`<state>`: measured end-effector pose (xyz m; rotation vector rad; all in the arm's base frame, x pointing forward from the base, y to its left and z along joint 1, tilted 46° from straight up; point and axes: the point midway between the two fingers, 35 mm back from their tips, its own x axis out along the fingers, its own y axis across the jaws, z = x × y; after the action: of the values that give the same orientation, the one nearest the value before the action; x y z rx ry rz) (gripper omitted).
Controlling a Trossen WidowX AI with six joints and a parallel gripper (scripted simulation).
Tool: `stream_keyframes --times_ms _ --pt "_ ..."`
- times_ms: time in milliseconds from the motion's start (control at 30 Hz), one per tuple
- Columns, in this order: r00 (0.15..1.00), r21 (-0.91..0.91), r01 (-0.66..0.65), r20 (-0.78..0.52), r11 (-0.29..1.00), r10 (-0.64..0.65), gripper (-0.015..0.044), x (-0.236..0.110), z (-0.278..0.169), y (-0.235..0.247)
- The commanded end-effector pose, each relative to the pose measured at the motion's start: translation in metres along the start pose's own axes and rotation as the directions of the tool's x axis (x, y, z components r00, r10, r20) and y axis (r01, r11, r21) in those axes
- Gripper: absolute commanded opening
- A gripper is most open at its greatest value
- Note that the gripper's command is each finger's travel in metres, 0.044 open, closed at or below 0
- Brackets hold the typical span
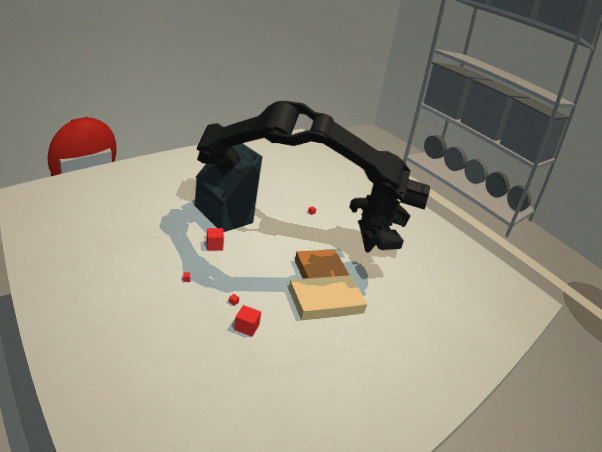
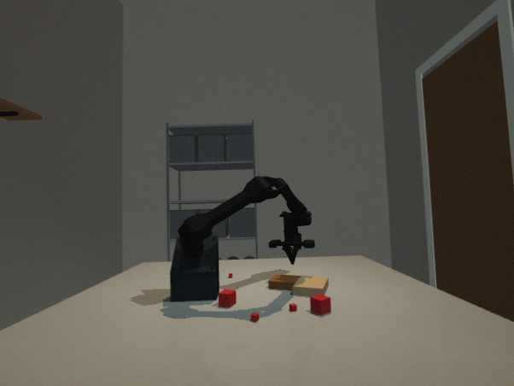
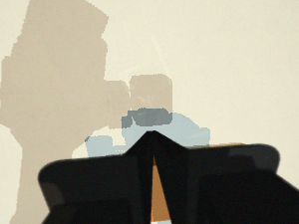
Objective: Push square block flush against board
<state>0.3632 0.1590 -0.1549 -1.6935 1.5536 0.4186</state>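
We see the square block [image 1: 321,263], a darker orange-brown slab, lying flat on the pale counter [image 1: 125,360] with its near side pressed along the far side of the lighter tan board [image 1: 328,298]; in the top view their left edges look close to even, while the board runs a little further right than the block. Our pincer [image 2: 293,257] hangs above the counter with its fingers shut tight together to a point and nothing between them, raised clear of both parts and set just beyond the block's far right corner. In the wrist view the closed fingers fill the lower frame, and a thin sliver of orange shows through the slit between them. Around the two slabs we count several red cubes: a larger one [image 1: 248,320] near and left of the board, a small one [image 1: 233,299] just beyond it, another small one [image 1: 186,276] further left, a medium one [image 1: 215,238] by the arm's dark base [image 1: 230,192], and a tiny one [image 1: 312,210] far of the block. None of them touches the block or the board. A metal shelf rack [image 1: 562,102] stands off to the far right, well apart from the counter's things.
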Motion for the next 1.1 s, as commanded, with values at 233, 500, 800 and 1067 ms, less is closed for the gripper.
stream_keyframes --times_ms 233,500,800,1067 --pt "1.0 0.001 -0.006 0.0 1.0 0.006 0.0 -0.005 -0.076 -0.016" --pt "1.0 0.005 -0.011 -0.011 1.0 0.011 0.0 -0.003 -0.173 -0.003" --pt "1.0 0.005 -0.012 -0.014 1.0 0.012 0.0 0.011 -0.19 0.003" --pt "1.0 0.005 -0.011 -0.018 1.0 0.011 0.0 0.053 -0.192 0.005"
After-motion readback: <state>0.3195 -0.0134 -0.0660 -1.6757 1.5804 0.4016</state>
